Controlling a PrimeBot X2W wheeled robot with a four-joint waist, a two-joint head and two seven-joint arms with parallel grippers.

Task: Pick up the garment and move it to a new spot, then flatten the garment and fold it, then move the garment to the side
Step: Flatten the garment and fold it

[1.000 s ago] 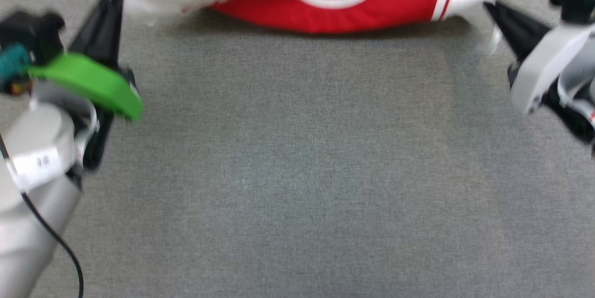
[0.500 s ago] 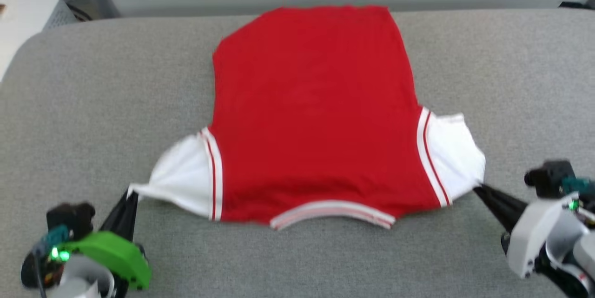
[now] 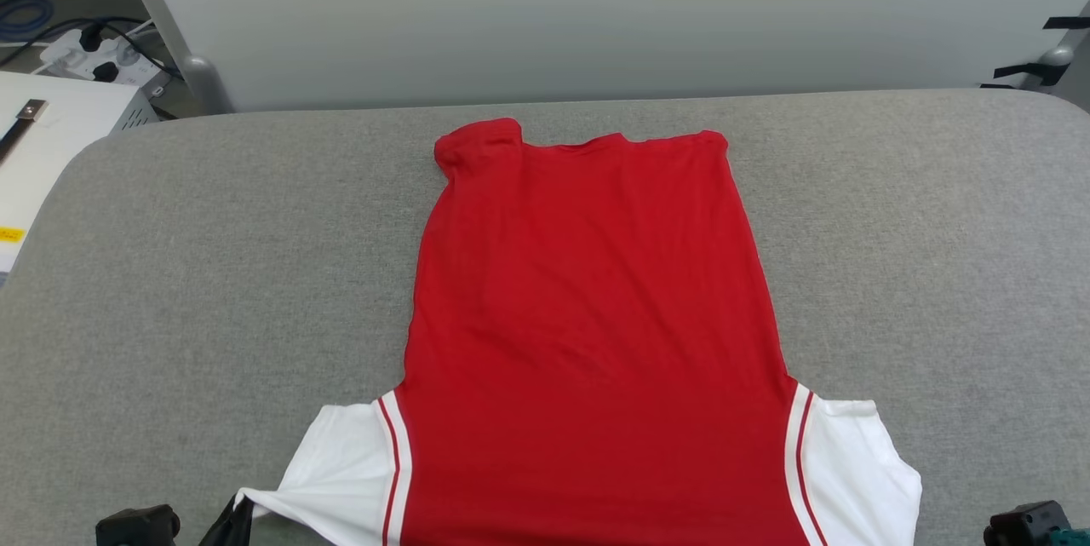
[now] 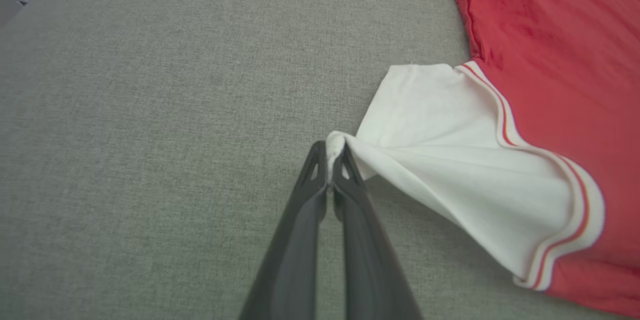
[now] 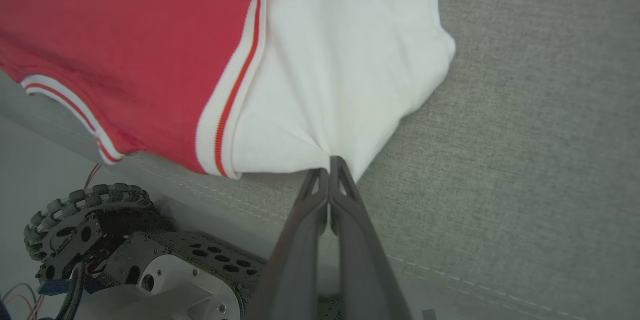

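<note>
Garment lies spread on the grey padded tabletop, roughly centred L-R, plain red back up, hem at the far end, neck end twd the robot. Far-L hem corner is rolled over on itself; rest of the body looks mostly flat w/ light wrinkles. Both white sleeves stick out at the near end, each w/ red-white striped trim at the shoulder seam. L gripper: fingers pressed together, pinching the tip of the L sleeve; the cloth is pulled into a taut fold from tip to shoulder, lifted a bit off the pad. R gripper: fingers likewise closed, nipping the lower edge of the R sleeve, fabric bunched into the pinch. R wrist view also shows the striped neck trim by the pad's stitched front edge, and the robot's base w/ a roller wheel below. Behind the table: pale wall panel, power strip w/ cables at far L.
</note>
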